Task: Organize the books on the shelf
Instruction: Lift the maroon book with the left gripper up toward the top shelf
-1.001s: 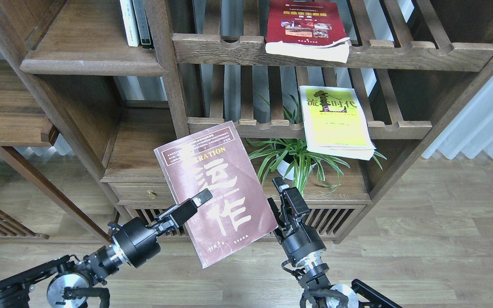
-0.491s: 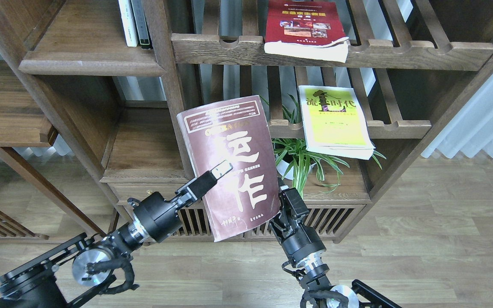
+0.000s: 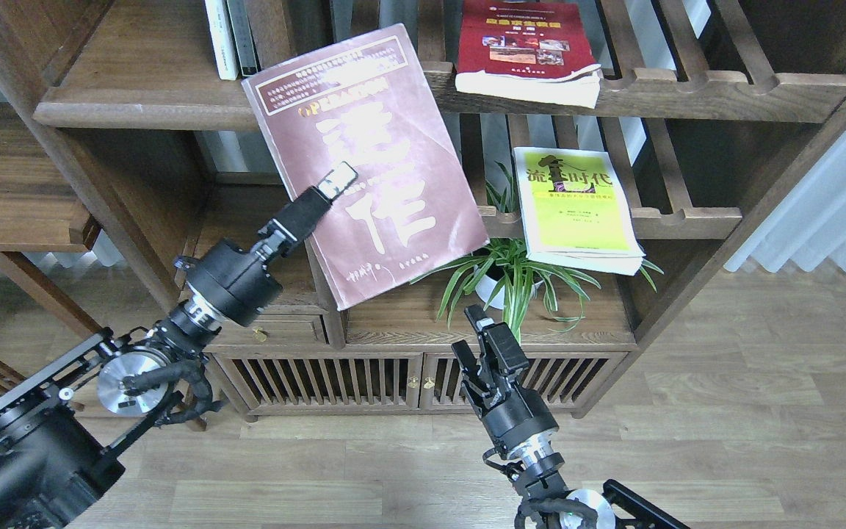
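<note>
My left jaws clamped on the maroon book, arm stretched up and rightward, book tilted, its top corner over the flat shelf, my right jaws parted, holding nothing, low by the cabinet.

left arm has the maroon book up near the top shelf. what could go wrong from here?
1. The left end effector pinches the maroon book alone; the right end effector hangs below, clear of it. The tilted book may slip or swing.
2. Its top corner is close to the slim volumes standing on the solid shelf and could topple them.
3. Its right edge overlaps the slatted rack's rail beside the red book; it might snag.
</note>
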